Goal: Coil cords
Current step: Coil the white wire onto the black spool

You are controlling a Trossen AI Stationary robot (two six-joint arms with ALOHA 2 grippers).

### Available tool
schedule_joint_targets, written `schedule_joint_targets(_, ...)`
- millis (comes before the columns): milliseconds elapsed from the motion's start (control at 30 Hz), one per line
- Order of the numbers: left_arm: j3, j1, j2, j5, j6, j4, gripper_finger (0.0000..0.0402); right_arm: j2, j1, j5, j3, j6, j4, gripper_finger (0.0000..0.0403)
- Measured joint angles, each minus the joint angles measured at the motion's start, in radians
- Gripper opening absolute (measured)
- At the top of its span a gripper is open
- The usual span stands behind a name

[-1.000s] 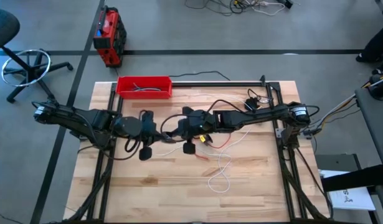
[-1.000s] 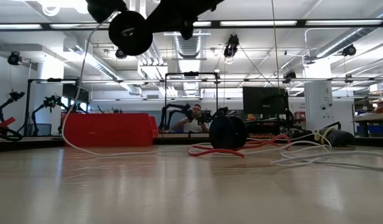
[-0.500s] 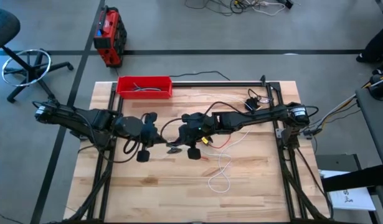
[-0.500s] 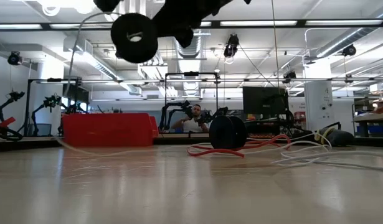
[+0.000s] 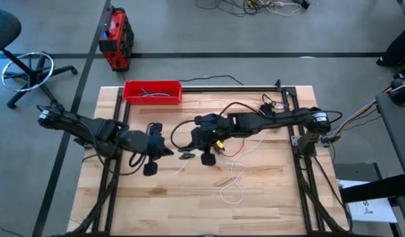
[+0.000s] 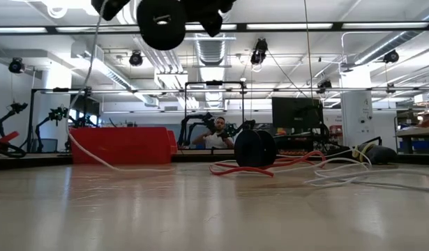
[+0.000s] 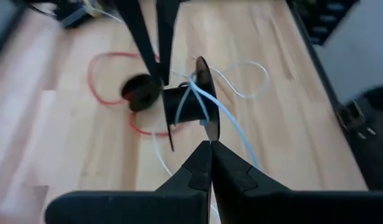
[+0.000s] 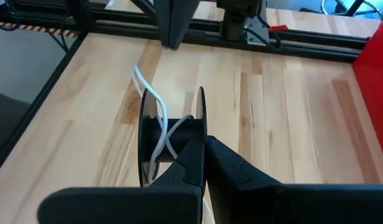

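Observation:
A black spool (image 8: 172,134) with a few turns of the white cord (image 5: 236,178) is held up over the table's middle, seen high in the low view (image 6: 162,17). My right gripper (image 8: 202,148) is shut on it. My left gripper (image 7: 210,146) is shut just left of the spool, clear of the white cord, which drops (image 6: 81,150) to the table and trails toward the near right. The red cord (image 6: 242,169) lies in loose loops on the table beside a second black spool (image 6: 254,148) standing on its rims. My left gripper has nothing between its fingertips, close to where the white cord leaves the spool. The fingers come about level from the table's left. Below the spool the cord hangs slack to the table. My right gripper pinches the rim of one spool flange (image 8: 200,121) between its two fingers, coming from the table's right. The spool is lifted clear, its axle roughly level.
A red tray (image 5: 153,91) with short dark cables stands at the far left of the table. Small black items (image 5: 268,105) lie at the far right by the frame rail. Bare wood lies along the near edge (image 5: 189,210).
My left gripper has moved toward the table's near edge without the white cord, whose hanging part has swung. The spool in my right gripper has shifted a little toward the table's right and risen.

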Motion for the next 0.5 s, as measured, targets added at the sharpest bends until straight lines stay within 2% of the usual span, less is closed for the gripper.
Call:
schedule_joint_targets(133, -0.010, -0.100, 0.001, -0.221, -0.063, 0.164, 0.0000, -0.044, 0.000, 0.001, 0.008, -0.016, -0.075, 0.0000)
schedule_joint_targets(300, -0.072, -0.234, 0.007, -0.439, -0.009, 0.423, 0.0000, -0.132, 0.000, 0.001, 0.008, -0.026, -0.119, 0.0000)
schedule_joint_targets(367, -0.129, -0.263, 0.009, -0.476, 0.019, 0.570, 0.0000, -0.168, 0.000, 0.002, 0.006, -0.025, -0.132, 0.0000)
schedule_joint_targets(500, -0.262, -0.264, 0.041, -0.481, 0.084, 0.881, 0.0007, -0.204, 0.000, 0.007, 0.006, -0.018, -0.130, 0.0000)
